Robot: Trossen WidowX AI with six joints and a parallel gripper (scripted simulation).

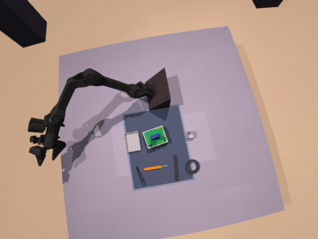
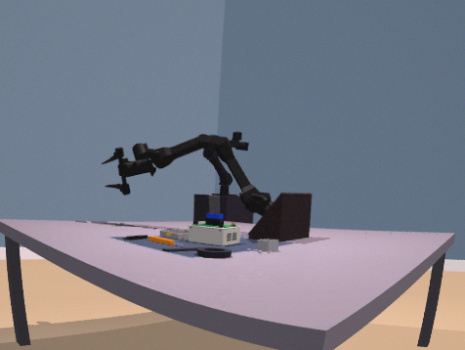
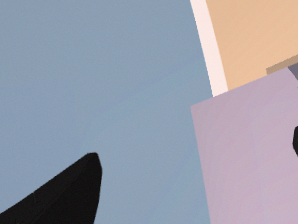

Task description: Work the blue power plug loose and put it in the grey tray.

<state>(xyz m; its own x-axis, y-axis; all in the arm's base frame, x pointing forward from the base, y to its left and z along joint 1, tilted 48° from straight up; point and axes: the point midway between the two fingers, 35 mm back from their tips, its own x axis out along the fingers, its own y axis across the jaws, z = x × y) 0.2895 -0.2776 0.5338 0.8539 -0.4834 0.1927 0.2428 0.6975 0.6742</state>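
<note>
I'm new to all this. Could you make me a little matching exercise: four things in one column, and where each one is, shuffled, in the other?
Things
1. Blue plug
2. Orange screwdriver
3. Black ring
4. End effector

Places
A. Partly on the dark blue mat, partly off its edge
B. Up in the air, wide open, away from the circuit board
C. On top of the green circuit board
D. Lying wholly on the mat, beside the tweezers

Right pairs: 1-C, 2-D, 3-A, 4-B
</note>
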